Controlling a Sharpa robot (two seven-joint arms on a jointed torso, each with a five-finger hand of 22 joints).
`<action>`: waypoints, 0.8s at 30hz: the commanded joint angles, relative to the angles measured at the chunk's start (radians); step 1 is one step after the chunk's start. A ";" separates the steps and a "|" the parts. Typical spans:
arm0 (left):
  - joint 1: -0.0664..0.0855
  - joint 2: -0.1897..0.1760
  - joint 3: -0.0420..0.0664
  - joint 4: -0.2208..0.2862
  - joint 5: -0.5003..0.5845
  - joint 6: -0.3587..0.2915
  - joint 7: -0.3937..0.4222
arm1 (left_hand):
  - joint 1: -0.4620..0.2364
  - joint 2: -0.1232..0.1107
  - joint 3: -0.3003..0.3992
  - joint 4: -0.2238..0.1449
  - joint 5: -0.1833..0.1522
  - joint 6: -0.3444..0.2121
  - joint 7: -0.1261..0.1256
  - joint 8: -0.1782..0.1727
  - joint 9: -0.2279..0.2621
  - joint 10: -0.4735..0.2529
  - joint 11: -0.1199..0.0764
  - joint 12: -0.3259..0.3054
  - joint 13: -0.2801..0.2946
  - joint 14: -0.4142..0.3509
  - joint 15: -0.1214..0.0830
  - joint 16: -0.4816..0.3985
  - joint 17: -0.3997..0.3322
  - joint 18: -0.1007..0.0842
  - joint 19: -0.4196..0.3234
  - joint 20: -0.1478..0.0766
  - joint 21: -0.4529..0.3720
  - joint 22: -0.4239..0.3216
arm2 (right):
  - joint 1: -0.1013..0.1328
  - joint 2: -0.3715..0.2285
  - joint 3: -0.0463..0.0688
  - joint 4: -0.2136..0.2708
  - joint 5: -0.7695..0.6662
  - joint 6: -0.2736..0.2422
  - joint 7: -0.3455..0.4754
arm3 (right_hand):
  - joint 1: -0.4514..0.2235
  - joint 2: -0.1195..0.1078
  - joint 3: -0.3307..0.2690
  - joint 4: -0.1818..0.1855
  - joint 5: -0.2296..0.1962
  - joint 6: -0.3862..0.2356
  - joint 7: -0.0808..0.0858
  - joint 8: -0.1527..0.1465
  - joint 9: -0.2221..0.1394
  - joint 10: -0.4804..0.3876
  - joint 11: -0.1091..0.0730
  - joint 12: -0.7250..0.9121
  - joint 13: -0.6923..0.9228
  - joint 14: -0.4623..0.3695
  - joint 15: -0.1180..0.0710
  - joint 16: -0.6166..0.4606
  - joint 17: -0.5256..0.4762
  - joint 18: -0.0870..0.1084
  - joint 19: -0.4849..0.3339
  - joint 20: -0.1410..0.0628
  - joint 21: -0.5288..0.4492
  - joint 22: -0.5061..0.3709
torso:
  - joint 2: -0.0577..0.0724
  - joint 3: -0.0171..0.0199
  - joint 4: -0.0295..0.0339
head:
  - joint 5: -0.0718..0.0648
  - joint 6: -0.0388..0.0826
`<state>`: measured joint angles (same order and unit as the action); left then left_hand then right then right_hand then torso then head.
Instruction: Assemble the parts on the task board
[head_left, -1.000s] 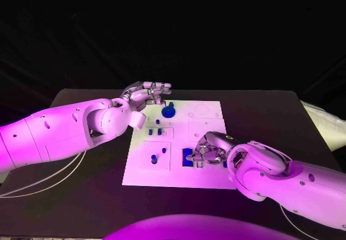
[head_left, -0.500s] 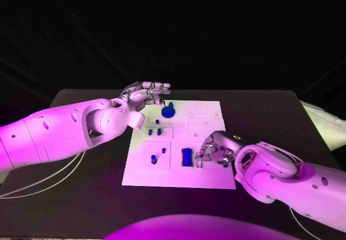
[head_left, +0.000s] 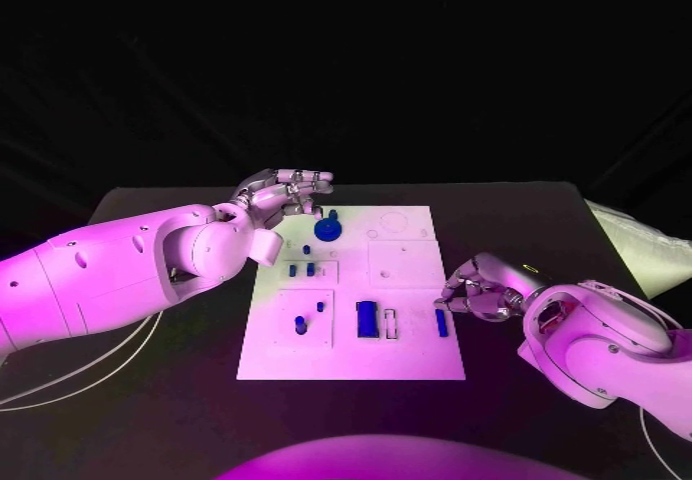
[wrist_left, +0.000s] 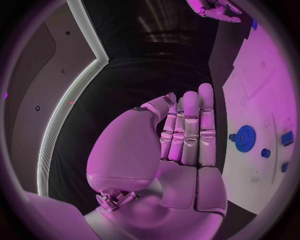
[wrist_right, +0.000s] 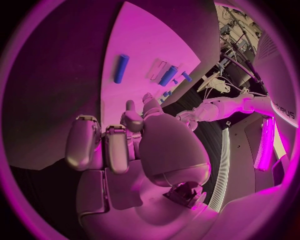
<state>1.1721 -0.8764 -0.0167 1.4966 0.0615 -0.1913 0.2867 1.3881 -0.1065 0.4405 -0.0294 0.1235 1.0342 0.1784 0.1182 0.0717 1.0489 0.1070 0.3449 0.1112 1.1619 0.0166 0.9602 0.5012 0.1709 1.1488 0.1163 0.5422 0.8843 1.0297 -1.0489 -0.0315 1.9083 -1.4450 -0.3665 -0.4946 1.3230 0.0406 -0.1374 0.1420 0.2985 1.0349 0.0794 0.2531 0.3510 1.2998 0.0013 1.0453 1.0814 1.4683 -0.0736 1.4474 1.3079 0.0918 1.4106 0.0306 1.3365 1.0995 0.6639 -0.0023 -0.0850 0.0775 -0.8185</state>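
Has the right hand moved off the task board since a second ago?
Yes. The right hand has drawn back toward the robot's right, from over the blue block to the edge of the task board, leaving a slim blue part beside it.

Magenta light washes over my arms and the task board (head_left: 353, 300). Beyond the table, darkness. My wrist views bend straight edges.

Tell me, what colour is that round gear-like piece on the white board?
Blue. The gear shows best in the left wrist view.

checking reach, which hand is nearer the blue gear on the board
Left. The left hand hovers just beside the blue gear; the right hand is off the task board's opposite edge.
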 joint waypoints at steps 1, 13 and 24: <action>-0.002 0.002 0.000 0.000 -0.006 0.012 0.009 | -0.006 0.007 -0.001 -0.002 0.005 -0.009 -0.001 0.000 -0.001 -0.007 -0.003 0.005 -0.001 -0.006 0.003 0.000 -0.001 0.010 0.007 0.001 -0.006 0.000 | -0.002 -0.008 -0.004 -0.010 -0.055 0.031 -0.016 | 0.009 0.001 0.007 -0.003 0.003 -0.004 0.002 -0.006 -0.002 -0.009 0.000 -0.008 -0.004 0.063 0.003 -0.001 0.034 -0.004 0.001 0.003 0.002 -0.003 | 0.000 -0.0002 -0.0030 | -0.009 0.003; -0.020 0.000 0.000 0.000 -0.007 0.014 0.011 | -0.006 0.007 -0.001 -0.002 0.005 -0.009 -0.001 0.000 -0.001 -0.007 -0.003 0.005 -0.001 -0.006 0.003 0.000 -0.001 0.010 0.007 0.001 -0.006 0.000 | -0.036 0.026 -0.010 -0.035 -0.132 0.056 -0.063 | -0.006 0.000 0.005 0.013 -0.004 0.007 0.003 -0.012 -0.003 -0.009 0.001 -0.014 -0.006 0.060 0.005 -0.007 0.026 -0.004 -0.001 0.007 0.002 -0.002 | 0.001 -0.0003 0.0034 | -0.014 0.004; -0.022 0.001 0.000 -0.001 -0.007 0.016 0.010 | -0.006 0.007 -0.001 -0.002 0.005 -0.009 -0.001 0.000 -0.001 -0.007 -0.003 0.005 -0.001 -0.006 0.003 0.000 -0.001 0.010 0.007 0.001 -0.006 0.000 | -0.045 0.061 -0.010 -0.058 -0.157 0.098 -0.075 | -0.020 -0.006 0.000 0.027 -0.007 0.013 0.003 -0.014 -0.003 -0.010 0.002 -0.021 -0.010 0.058 0.006 -0.012 0.019 -0.003 -0.005 0.008 -0.002 -0.009 | 0.000 -0.0008 0.0015 | -0.009 0.000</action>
<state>1.1509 -0.8765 -0.0173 1.4949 0.0597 -0.1911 0.2872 1.3881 -0.1065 0.4405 -0.0294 0.1235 1.0342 0.1784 0.1182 0.0719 1.0489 0.1069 0.3448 0.1112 1.1619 0.0166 0.9602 0.5013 0.1710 1.1488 0.1163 0.5422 0.8843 0.9865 -0.9906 -0.0414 1.8534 -1.5635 -0.3080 -0.5509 1.3121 0.0304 -0.1366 0.1635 0.2976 1.0386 0.0831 0.2453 0.3492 1.2963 0.0048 1.0290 1.0723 1.4683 -0.0736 1.4394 1.3076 0.0918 1.4069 0.0343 1.3365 1.0920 0.6644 -0.0034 -0.0825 0.0663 -0.8170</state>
